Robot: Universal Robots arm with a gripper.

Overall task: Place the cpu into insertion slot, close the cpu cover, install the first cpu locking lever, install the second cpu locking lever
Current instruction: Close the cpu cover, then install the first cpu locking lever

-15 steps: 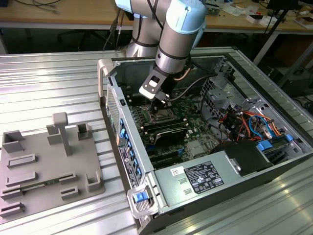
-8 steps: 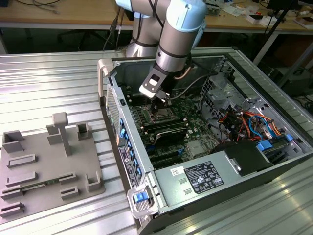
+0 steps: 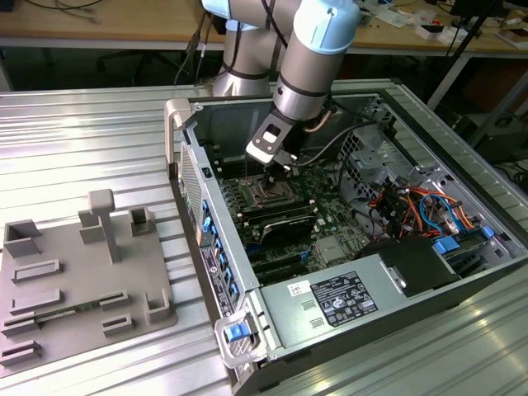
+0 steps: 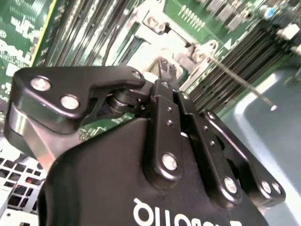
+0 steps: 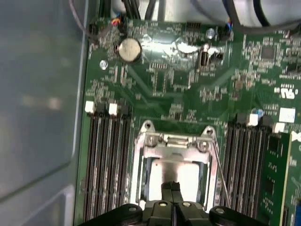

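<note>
Claw (image 5: 171, 185) closed, fingers together and empty; chip (image 5: 183, 172) directly beneath its tips, framed by cover (image 5: 171, 141).

Unit inventory, by count:

- Robot arm (image 3: 313, 58): one, fitted with one gripper (image 5: 171, 184) that has two fingers (image 5: 167, 192).
- Computer case (image 3: 495, 272): one, with its side open.
- Motherboard (image 5: 178, 80): one.
- Insertion slot (image 3: 266, 196): one.
- Cpu (image 5: 188, 176): one.
- Cpu cover (image 5: 175, 143): one.
- Locking lever (image 5: 218, 165): one thin rod can be made out.
- Memory slot banks: two, a first bank (image 5: 106, 160) and a second bank (image 5: 244, 160).
- Coin cell (image 5: 128, 49): one.
- Power supply box (image 3: 330, 301): one.
- Grey fixture tray (image 3: 74, 280): one.
</note>
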